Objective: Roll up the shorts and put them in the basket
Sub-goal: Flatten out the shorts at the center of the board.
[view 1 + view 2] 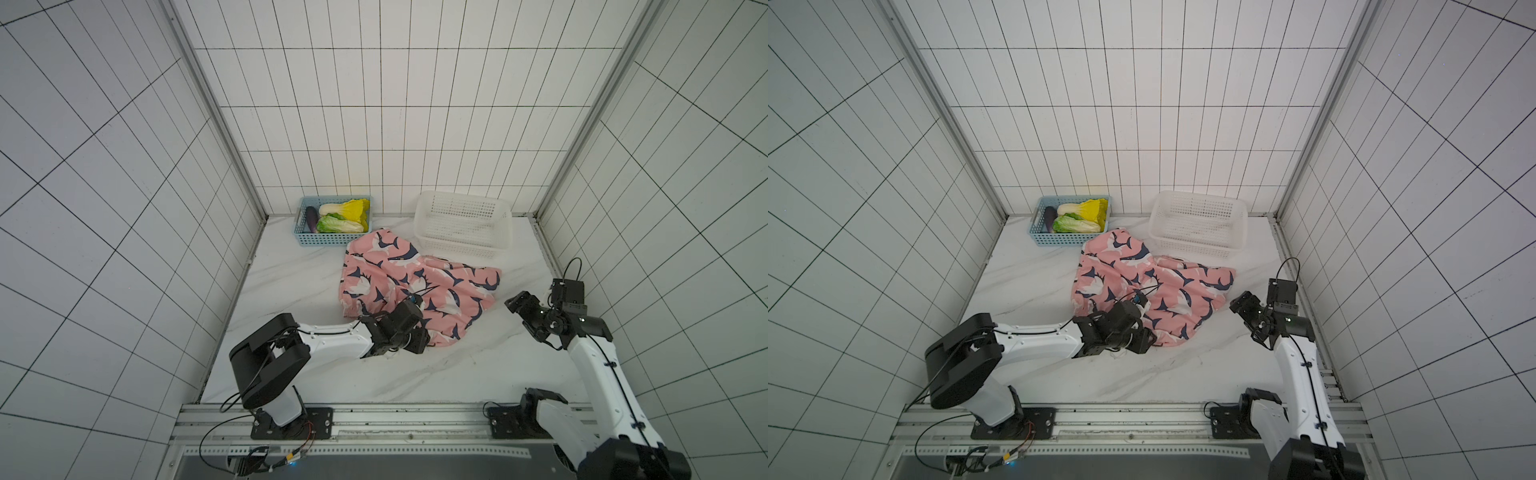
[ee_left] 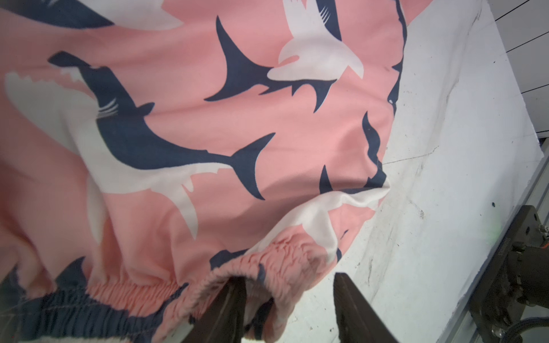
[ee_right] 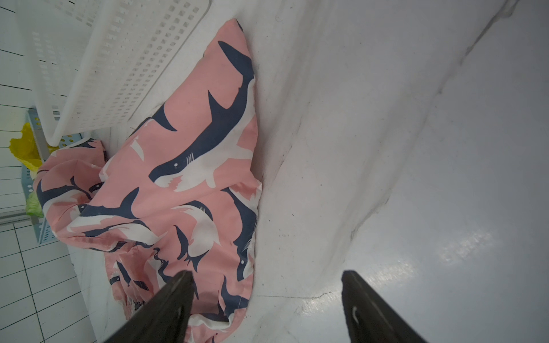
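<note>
**Item 1, the shorts** (image 1: 415, 282): lying unrolled and rumpled at the centre of the table (image 1: 291, 291), one lobe reaching toward 12 o'clock between the two baskets, another spreading toward 3 o'clock. No roll is showing anywhere.

**Item 2, left gripper** (image 2: 288, 279): sitting at the shorts' 7 o'clock edge. Its jaws are standing partly apart and straddling the gathered waistband (image 2: 276, 246). A fold of the elastic is draping over one finger (image 2: 231, 306), while the other is standing clear over bare marble. Nothing is pinched tight.

**Item 3, right gripper** (image 3: 267, 276): hovering at 4 o'clock of the shorts, just off the hem, jaws wide and holding nothing.

**Item 4, bystanders**: blue basket (image 1: 324, 241) with cabbages and an aubergine at 11 o'clock, and white basket (image 1: 461, 245), empty, at 1 o'clock. The cloth's far lobe is lying just beside both.

**Step in hand (judged)**: taking hold of the waistband, ahead of spreading or the first turn. Rolling itself is not yet begun.

**Next move is calling for**: the left jaws pinching the elastic fold squarely, and the right gripper taking a matching edge so the cloth is pulled flat before being turned over on itself.

**View notes**: both top views are giving the overall layout, but the left wrist housing is hiding the jaws there. Only the left wrist view is showing the waistband between the fingers. The right wrist view is showing the empty right jaws and the hem lying close under the white basket's wall.
</note>
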### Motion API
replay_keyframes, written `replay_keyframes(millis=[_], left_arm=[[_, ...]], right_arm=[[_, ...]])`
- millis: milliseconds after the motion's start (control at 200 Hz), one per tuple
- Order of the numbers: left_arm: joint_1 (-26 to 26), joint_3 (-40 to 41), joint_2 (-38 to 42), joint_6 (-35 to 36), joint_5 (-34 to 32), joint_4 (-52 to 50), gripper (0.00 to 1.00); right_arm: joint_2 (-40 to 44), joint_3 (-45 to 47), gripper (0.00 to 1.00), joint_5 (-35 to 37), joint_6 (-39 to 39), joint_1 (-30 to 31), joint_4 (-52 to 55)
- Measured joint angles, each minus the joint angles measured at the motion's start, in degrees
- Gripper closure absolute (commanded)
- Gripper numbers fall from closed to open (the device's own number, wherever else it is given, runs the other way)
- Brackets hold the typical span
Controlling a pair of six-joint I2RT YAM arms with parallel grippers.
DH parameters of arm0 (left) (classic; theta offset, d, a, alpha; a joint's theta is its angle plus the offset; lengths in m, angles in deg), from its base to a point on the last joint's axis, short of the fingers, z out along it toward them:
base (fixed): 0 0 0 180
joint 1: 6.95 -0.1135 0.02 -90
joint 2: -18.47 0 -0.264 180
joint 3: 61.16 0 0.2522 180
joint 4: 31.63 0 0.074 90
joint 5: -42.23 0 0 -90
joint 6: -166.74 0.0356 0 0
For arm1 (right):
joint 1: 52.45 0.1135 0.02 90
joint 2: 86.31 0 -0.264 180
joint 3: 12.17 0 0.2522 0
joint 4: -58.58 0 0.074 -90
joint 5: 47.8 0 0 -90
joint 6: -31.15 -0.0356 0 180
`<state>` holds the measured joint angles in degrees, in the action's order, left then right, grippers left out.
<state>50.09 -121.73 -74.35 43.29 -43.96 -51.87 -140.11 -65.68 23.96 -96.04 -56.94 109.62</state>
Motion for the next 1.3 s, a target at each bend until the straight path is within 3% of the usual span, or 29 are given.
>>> replay_keyframes(millis=[125, 220, 335, 465, 550, 765, 905, 1114, 1304], left_arm=[[0.1, 0.0, 0.0, 0.1, 0.1, 0.4, 0.42], [0.1, 0.0, 0.0, 0.1, 0.1, 0.9, 0.47], [0.2, 0.0, -0.3, 0.2, 0.1, 1.7, 0.68], [0.2, 0.0, -0.9, 0.8, 0.3, 2.5, 0.81], [0.2, 0.0, -1.6, 0.5, 0.4, 2.8, 1.0], [0.3, 0.9, 0.5, 1.3, -0.4, 0.7, 1.0], [0.3, 3.2, 11.8, 1.6, -3.9, -6.6, 1.0], [0.3, 8.5, 33.4, 1.5, -12.7, -15.4, 1.0], [0.3, 13.2, 38.1, 0.2, -17.9, -19.5, 1.0]], right_arm=[[-1.9, -0.1, 0.19, -0.1, -0.8, 0.0, -0.1], [-2.4, -0.1, 0.2, -0.1, -1.0, 0.0, -0.2], [-2.4, -0.2, 0.2, 0.0, -1.2, 0.0, -0.3], [-3.0, -0.7, 0.21, 0.2, -1.4, 0.0, -0.8], [-3.9, -1.2, 0.21, 0.5, -1.6, 0.0, -1.3], [-8.7, -2.7, 0.31, 0.6, -2.7, 0.0, -3.5], [-14.3, -3.9, 0.35, 0.2, -3.3, 0.0, -5.9], [-22.8, -5.9, 0.29, -1.4, -3.5, 0.0, -10.4], [-28.1, -6.3, 0.28, -2.6, -3.7, 0.1, -13.5]])
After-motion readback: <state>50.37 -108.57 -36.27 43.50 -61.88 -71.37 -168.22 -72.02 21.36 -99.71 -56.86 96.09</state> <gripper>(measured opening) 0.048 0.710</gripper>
